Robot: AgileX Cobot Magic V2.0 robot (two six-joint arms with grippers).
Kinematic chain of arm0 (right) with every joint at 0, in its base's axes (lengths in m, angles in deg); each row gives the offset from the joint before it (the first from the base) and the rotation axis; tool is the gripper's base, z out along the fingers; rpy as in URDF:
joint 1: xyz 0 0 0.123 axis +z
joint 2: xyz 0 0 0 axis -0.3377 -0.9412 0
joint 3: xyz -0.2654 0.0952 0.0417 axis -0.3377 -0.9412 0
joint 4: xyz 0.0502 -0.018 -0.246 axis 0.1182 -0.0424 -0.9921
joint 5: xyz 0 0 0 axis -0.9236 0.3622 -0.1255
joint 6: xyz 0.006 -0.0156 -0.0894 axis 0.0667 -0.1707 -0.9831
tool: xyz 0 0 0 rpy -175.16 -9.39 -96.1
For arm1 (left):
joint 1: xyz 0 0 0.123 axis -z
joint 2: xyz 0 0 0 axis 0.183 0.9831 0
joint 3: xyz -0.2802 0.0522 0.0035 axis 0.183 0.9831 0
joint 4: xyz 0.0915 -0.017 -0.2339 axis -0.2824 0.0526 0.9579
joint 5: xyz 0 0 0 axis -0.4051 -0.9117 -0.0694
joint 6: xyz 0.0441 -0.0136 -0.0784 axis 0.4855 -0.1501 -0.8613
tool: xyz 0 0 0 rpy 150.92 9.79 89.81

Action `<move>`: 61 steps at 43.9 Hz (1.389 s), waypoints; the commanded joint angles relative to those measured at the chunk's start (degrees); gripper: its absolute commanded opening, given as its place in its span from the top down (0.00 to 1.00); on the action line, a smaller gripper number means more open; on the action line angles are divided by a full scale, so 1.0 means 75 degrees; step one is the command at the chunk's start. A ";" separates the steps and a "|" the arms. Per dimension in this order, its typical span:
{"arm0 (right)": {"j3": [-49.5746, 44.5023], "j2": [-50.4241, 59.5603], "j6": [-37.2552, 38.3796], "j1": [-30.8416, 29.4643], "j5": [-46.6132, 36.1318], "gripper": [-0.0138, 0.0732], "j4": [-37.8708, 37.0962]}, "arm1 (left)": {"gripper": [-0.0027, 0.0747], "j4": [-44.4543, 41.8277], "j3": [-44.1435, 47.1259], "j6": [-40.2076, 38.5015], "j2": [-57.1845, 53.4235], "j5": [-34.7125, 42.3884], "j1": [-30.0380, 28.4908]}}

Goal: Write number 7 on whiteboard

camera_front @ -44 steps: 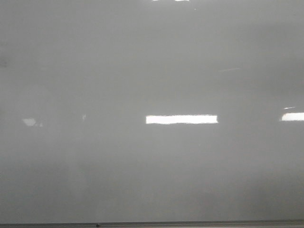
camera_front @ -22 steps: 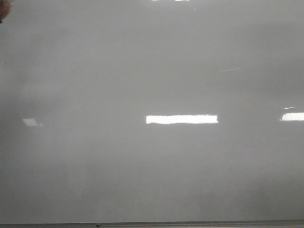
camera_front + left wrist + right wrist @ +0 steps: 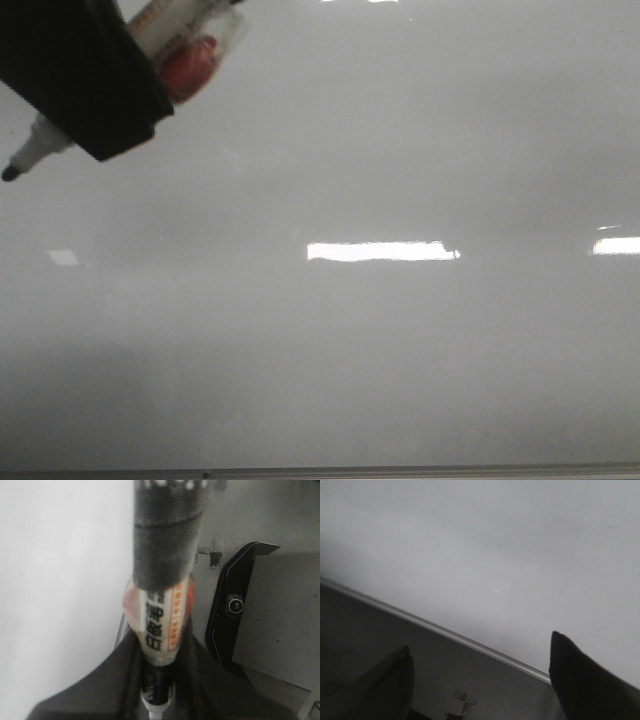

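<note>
While the whiteboard fills the front view w/ no number 7 on it yet, the left gripper sits at upper left, clamped on a marker. Marker's long axis slants down-left; its black tip looks near the board, contact can't be told.

Left wrist: marker pinched between dark fingers, tip pointing away from cam.

Right wrist: right gripper spread apart, holding nothing, by the board's metal edge strip. Left arm is nearer for writing. No containers.
</note>
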 commanded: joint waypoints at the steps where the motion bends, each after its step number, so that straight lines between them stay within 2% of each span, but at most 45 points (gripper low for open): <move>1: 0.0491 -0.0314 -0.1786 0.0057 0.0124 0.17 0.1362 | 0.99 0.0121 -0.0269 0.0030 0.0042 0.0239 0.0335; 7: 0.0830 -0.0777 -0.3274 0.0594 0.0822 0.17 0.2140 | 0.99 0.0088 -0.0269 0.0182 0.0273 0.0207 0.0691; 12: 0.0961 -0.1201 -0.3755 0.1400 0.1026 0.17 0.2140 | 0.99 0.0077 -0.0269 0.0220 0.0324 0.0241 0.0898; 22: 0.1514 -0.2135 -0.3915 0.3165 0.0708 0.17 0.2140 | 0.99 0.0077 -0.0269 0.0220 0.0324 0.0260 0.1008; 37: 0.2131 -0.3279 -0.3915 0.4783 -0.0334 0.18 0.2282 | 0.99 0.0077 -0.0269 0.0220 0.0324 0.0272 0.1008; 44: 0.2260 -0.3535 -0.3915 0.5164 -0.0652 0.30 0.2309 | 0.99 0.0077 -0.0269 0.0220 0.0324 0.0278 0.1008; 53: 0.2261 -0.3533 -0.3915 0.5209 -0.0701 0.45 0.2463 | 0.99 0.0077 -0.0269 0.0220 0.0324 0.0278 0.1008; 61: 0.2261 -0.3533 -0.3915 0.5209 -0.0566 0.66 0.2455 | 0.99 0.0077 -0.0269 0.0220 0.0324 0.0278 0.1008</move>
